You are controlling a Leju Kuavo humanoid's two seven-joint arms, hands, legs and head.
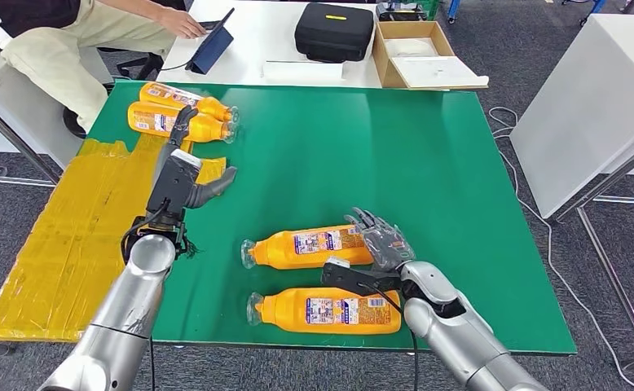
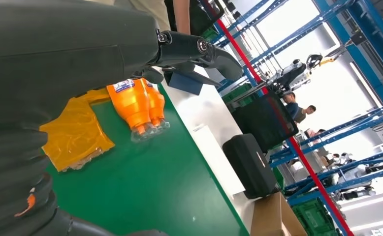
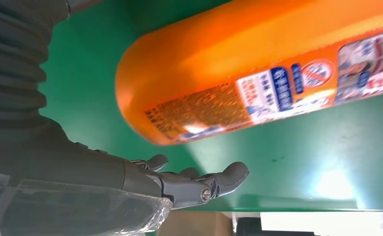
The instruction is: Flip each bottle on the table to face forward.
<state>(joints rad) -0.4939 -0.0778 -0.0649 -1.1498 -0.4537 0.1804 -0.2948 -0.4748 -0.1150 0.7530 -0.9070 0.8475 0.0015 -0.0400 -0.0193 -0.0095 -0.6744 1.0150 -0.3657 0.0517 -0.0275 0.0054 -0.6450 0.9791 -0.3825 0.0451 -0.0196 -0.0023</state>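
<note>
Right robot hand (image 1: pixel 383 239): fingers apart, moving by upper bottle (image 1: pixel 310 247) at lower centre; lower bottle (image 1: pixel 326 309) lying below. Left robot hand (image 1: pixel 185 175): apart, empty, nearing bottle pair (image 1: pixel 179 114) upper left. All four bottles lying on the green surface (image 1: pixel 363 155); flipping apparently pending.

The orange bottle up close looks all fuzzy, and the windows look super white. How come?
Right wrist view: the orange bottle sits very near the lens, so its label is soft and blurred, and a bright glare patch shines on the green table. Left wrist view: the background behind the blue racks is washed out white. Head view: evenly lit and sharp.
</note>
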